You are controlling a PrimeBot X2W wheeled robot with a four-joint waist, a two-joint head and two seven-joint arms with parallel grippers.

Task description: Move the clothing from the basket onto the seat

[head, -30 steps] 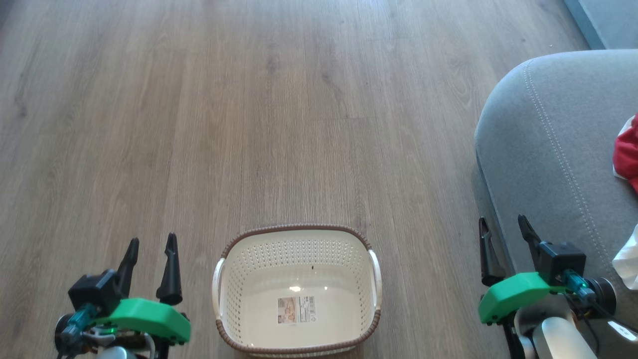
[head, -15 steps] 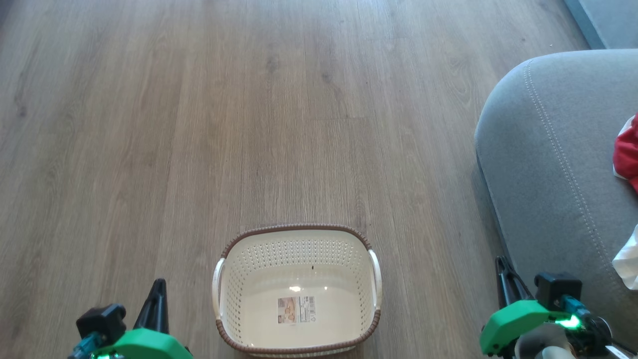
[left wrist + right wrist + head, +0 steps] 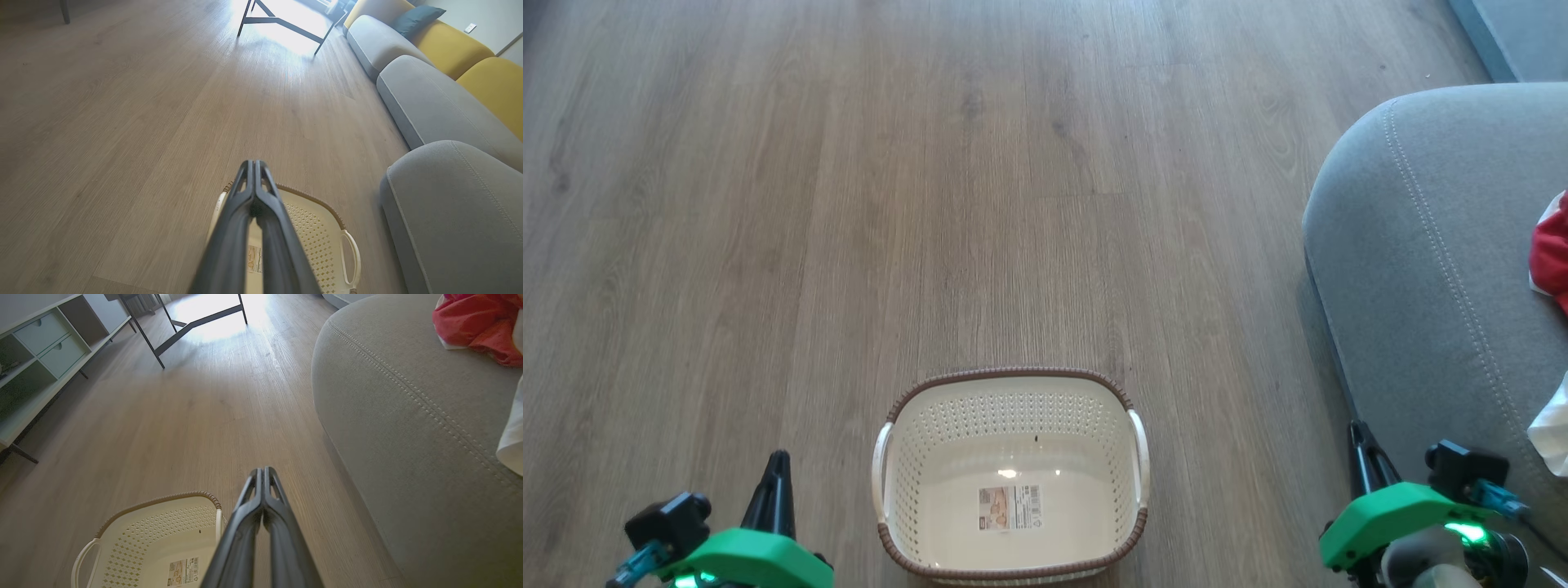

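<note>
Dark, pressed tip to tip and gripping nothing, the left fingers (image 3: 235, 228) and right fingers (image 3: 239, 539) hang either side of the cream basket (image 3: 1013, 412) on the wood floor (image 3: 931, 204); the red clothing (image 3: 1550, 253) lies on the grey seat (image 3: 1421, 245) at right
</note>
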